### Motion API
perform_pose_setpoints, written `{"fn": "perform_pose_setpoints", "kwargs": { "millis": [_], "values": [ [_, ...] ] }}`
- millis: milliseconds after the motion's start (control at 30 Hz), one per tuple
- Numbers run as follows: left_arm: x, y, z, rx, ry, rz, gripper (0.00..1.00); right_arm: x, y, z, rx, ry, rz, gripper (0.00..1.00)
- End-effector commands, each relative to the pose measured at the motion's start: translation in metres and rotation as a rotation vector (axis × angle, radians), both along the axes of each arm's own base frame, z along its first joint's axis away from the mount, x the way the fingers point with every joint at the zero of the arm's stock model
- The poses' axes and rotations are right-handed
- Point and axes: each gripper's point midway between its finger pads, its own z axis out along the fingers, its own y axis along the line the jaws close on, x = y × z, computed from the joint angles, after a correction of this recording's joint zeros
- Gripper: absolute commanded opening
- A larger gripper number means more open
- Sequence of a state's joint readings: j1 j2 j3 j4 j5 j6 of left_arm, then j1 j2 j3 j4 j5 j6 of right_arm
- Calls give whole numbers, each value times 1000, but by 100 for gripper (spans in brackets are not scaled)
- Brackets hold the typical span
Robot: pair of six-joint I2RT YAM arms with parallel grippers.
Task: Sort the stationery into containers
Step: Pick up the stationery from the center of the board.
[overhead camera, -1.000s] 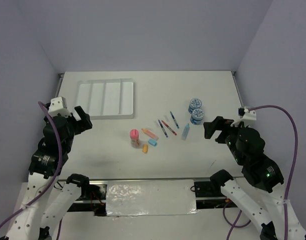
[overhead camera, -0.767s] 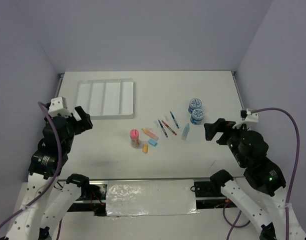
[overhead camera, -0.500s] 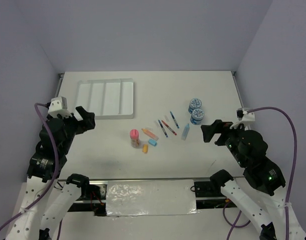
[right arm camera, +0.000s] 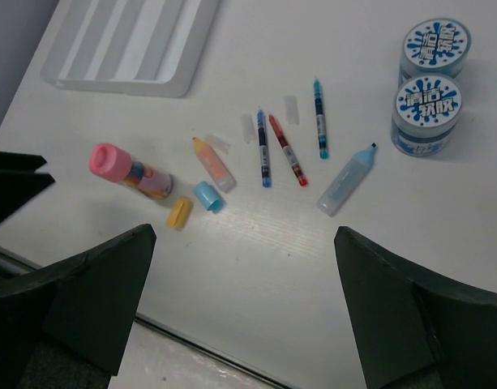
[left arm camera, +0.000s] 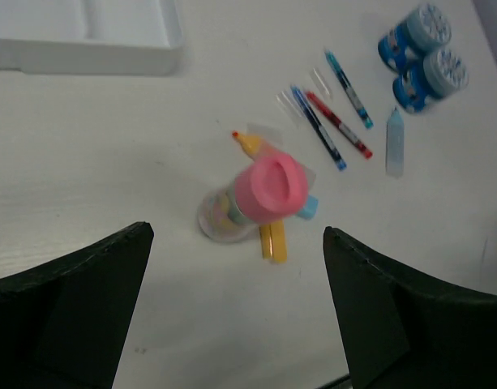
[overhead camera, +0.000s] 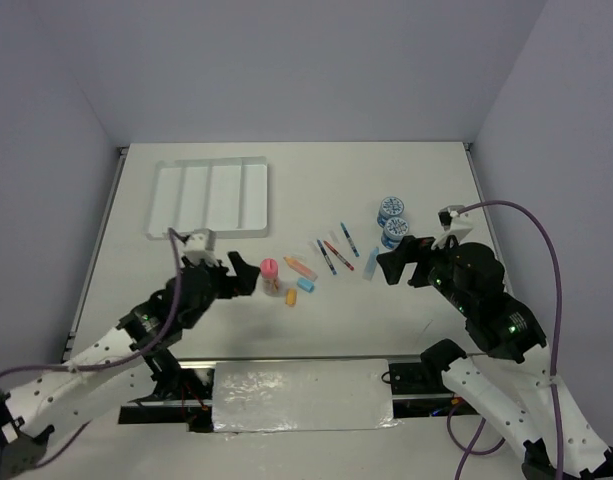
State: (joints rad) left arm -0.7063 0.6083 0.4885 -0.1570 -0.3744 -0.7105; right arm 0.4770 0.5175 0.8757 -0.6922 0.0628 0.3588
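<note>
The left claw [overhead camera: 240, 277] and right claw [overhead camera: 392, 262] are wide open, holding nothing. In the middle of the table [overhead camera: 426, 180] stands the pink-capped tube [left arm camera: 264, 193]. It looks light, smooth and round, so it may tip over; pinch its middle. Past it are thin hard pens [right arm camera: 286, 151], two round tubs [right arm camera: 430, 101], then the white plastic tray [overhead camera: 206, 234] by the far left corner.

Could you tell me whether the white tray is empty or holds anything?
Empty: all four compartments of the white tray show only bare white floor.
</note>
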Motion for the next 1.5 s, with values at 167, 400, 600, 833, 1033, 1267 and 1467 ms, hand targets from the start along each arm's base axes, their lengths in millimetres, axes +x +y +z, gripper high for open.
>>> {"fn": "perform_pose_setpoints", "kwargs": {
  "millis": [167, 400, 600, 833, 1033, 1267, 1467],
  "values": [
    [-8, -30, -20, 90, -184, 146, 99, 1, 4, 13, 42, -69, 17, 100],
    [9, -46, -38, 219, -206, 184, 99, -7, -2, 17, 36, -82, 16, 100],
    [19, -67, -46, 233, -216, 151, 99, -14, -10, 24, 46, -121, -10, 100],
    [37, -79, -51, 201, -207, 105, 92, -13, -6, 20, 38, -105, 14, 100],
    [50, -84, -70, 219, -154, 86, 83, -12, -5, 18, 35, -103, 19, 100],
    [60, -89, -85, 241, -95, 81, 28, -8, -8, 9, 6, -84, -1, 100],
    [86, -81, -28, 288, -22, 150, 0, -10, -14, 11, -11, -93, -21, 100]
  ]
}}
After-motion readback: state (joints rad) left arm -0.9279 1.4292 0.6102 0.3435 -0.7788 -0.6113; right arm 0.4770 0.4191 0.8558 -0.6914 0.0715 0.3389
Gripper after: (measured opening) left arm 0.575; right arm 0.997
